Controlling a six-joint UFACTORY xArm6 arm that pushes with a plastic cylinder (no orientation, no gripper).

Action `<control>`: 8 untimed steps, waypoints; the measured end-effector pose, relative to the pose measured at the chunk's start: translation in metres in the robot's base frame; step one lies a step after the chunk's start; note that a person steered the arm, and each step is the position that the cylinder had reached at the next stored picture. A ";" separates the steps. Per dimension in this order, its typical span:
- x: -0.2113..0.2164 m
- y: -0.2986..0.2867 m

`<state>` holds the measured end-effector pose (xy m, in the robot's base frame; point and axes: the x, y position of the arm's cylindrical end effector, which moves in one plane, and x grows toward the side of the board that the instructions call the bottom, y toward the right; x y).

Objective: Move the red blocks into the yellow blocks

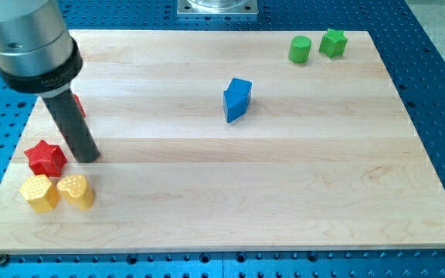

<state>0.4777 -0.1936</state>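
Resting bare just right of the red star [45, 157], my tip [88, 157] holds nothing and could knock it past the yellow blocks [57, 191].

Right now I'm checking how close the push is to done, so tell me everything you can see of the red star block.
The red star block is a small, matte, plastic-looking star lying flat on the wooden board near the view's bottom left. It sits just above the two yellow blocks, the left yellow block and the yellow heart block, very close to the left one; contact cannot be told. My tip stands just to its right, apparently almost touching it.
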 end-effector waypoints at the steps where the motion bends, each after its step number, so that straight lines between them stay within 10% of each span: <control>1: -0.020 -0.024; 3: 0.033 -0.034; 5: -0.015 -0.099; 8: -0.143 -0.032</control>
<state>0.3344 -0.2259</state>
